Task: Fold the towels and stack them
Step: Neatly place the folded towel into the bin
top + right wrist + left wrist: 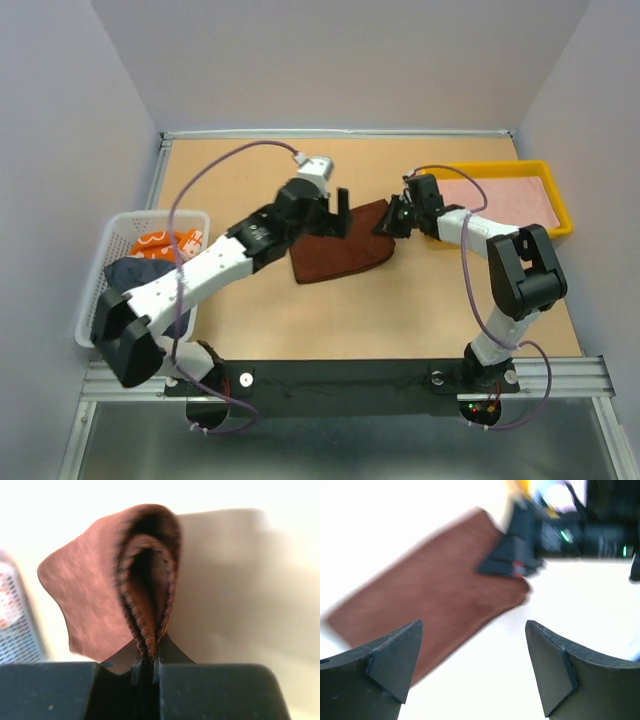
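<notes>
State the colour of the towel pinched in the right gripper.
Reddish-brown; the towel shows best in the right wrist view.

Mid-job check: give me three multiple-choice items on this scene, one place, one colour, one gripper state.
1. The yellow tray sits at the table's: A back right; B near left; C centre.
2. The cloth in the tray is: A green; B black; C pink.
3. The right gripper is: A open; B shut on the brown towel; C out of view.
Answers: 1 A, the top view shows it there; 2 C, pale pink fills it; 3 B, the right wrist view shows it clamped on the hem.
</notes>
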`<action>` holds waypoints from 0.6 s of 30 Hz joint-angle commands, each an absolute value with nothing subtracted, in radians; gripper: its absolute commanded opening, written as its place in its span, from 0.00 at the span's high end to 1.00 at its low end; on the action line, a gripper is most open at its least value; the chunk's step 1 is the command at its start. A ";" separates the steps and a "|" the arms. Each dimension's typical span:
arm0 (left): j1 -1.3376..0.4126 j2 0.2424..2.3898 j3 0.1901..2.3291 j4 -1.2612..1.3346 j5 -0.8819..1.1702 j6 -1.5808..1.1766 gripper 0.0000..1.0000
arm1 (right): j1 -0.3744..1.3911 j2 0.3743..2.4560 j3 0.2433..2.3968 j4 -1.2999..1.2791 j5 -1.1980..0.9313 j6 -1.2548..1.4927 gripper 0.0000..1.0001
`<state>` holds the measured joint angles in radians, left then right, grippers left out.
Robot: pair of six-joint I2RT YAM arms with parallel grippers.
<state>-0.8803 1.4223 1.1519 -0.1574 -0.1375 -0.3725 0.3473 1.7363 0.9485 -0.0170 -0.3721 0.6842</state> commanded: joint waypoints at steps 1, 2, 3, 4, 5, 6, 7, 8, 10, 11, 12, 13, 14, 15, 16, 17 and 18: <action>-0.758 1.257 1.114 -0.213 -0.189 -0.338 0.05 | 0.243 1.698 1.170 -0.369 -0.250 0.385 0.99; -0.715 1.211 1.086 -0.221 -0.213 -0.327 0.05 | 0.229 1.706 1.210 -0.408 -0.242 0.302 1.00; -0.689 1.191 1.066 -0.218 -0.225 -0.316 0.04 | 0.218 1.713 1.244 -0.444 -0.230 0.263 1.00; -0.666 1.169 1.046 -0.215 -0.235 -0.308 0.04 | 0.207 1.723 1.309 -0.513 -0.197 0.226 1.00; -0.648 1.152 1.026 -0.209 -0.236 -0.305 0.04 | 0.190 1.735 1.342 -0.547 -0.177 0.160 1.00; -0.623 1.120 0.993 -0.206 -0.218 -0.305 0.04 | 0.183 1.756 1.371 -0.581 -0.157 0.128 0.99; -0.605 1.108 0.979 -0.201 -0.204 -0.305 0.04 | 0.176 1.770 1.405 -0.612 -0.134 0.098 1.00; -0.577 1.095 0.965 -0.201 -0.193 -0.302 0.04 | 0.163 1.778 1.429 -0.655 -0.089 0.074 0.99; -0.552 1.062 0.924 -0.184 -0.192 -0.285 0.04 | 0.143 1.790 1.485 -0.679 -0.039 0.012 0.99; -0.543 1.046 0.904 -0.170 -0.196 -0.282 0.04 | 0.137 1.790 1.496 -0.680 -0.023 0.005 0.99; -0.532 1.016 0.863 -0.155 -0.192 -0.281 0.04 | 0.132 1.792 1.512 -0.680 -0.009 -0.056 0.99; -0.519 1.002 0.848 -0.147 -0.180 -0.282 0.04 | 0.127 1.792 1.522 -0.681 -0.005 -0.075 1.00; -0.503 0.990 0.839 -0.137 -0.167 -0.284 0.04 | 0.118 1.796 1.531 -0.681 0.041 -0.102 0.99; -0.502 0.974 0.812 -0.126 -0.158 -0.288 0.04 | 0.112 1.801 1.539 -0.681 0.060 -0.116 1.00; -0.500 0.951 0.801 -0.117 -0.160 -0.290 0.04 | 0.109 1.815 1.557 -0.681 0.077 -0.132 0.99; -0.500 0.943 0.793 -0.117 -0.161 -0.291 0.04 | 0.101 1.824 1.563 -0.681 0.121 -0.167 0.99; -0.500 0.939 0.782 -0.118 -0.170 -0.290 0.04 | 0.098 1.831 1.572 -0.681 0.147 -0.184 1.00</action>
<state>-0.5041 0.9989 0.7937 -0.1844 -0.1772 -0.3050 0.1165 1.8061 1.5002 -0.6472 0.0029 -0.0399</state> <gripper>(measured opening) 0.964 0.054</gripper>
